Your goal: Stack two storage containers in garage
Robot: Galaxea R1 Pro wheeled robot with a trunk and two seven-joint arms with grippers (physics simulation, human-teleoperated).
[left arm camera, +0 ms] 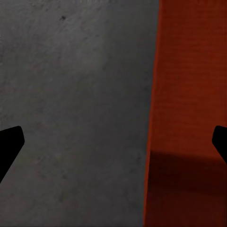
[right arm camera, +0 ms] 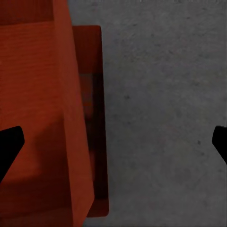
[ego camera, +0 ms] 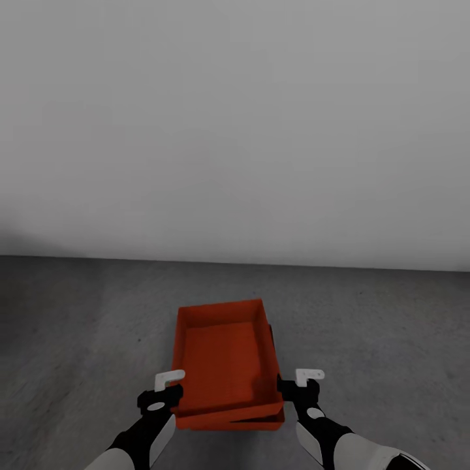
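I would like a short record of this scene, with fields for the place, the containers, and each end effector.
place: bare room with a dark grey speckled concrete floor and a plain pale grey wall
upper container: orange-red rectangular lidless box, resting skewed on the lower one
lower container: alike orange-red box, its edge showing beneath the upper one, on the floor
left end effector: open, beside the stack's left wall
right end effector: open, beside the stack's right wall
task state: stack appears made
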